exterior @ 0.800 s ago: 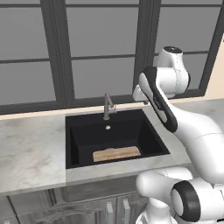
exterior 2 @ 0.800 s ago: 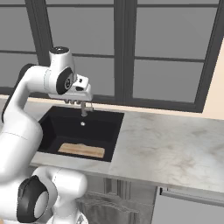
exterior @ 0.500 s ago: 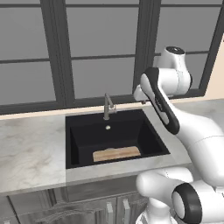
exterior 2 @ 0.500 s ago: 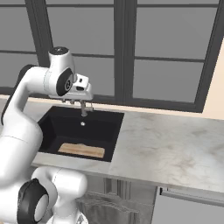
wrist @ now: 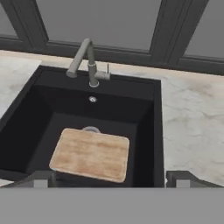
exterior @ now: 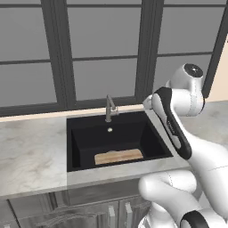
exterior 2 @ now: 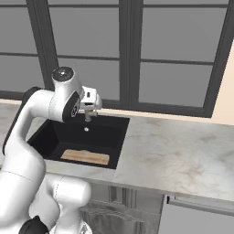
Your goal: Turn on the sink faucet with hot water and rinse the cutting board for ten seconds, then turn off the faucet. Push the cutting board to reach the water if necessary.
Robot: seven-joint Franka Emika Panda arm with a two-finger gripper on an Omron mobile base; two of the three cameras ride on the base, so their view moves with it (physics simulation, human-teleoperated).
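The sink faucet (exterior: 108, 108) stands grey and upright at the back rim of the black sink (exterior: 133, 129), its spout angled over the basin. No water shows at the spout. The cutting board (exterior: 118, 156) lies flat on the basin floor near the front wall. In the hand view the cutting board (wrist: 91, 154) is below the sink faucet (wrist: 89, 61) and partly covers the round drain (wrist: 91, 129). My gripper (wrist: 111, 179) hangs open above the sink's front edge, holding nothing. In the right base view the gripper (exterior 2: 90, 106) sits high in front of the faucet.
Marbled light counter (exterior: 31, 151) flanks the sink on both sides, with a wider stretch (exterior 2: 183, 155) to the right. Dark-framed windows (exterior: 102, 53) rise directly behind the faucet. Cabinet doors (exterior: 67, 209) run below the counter.
The arm has shifted slightly and the hand sits a little lower. The cutting board and the faucet have not moved, and the gripper stays open.
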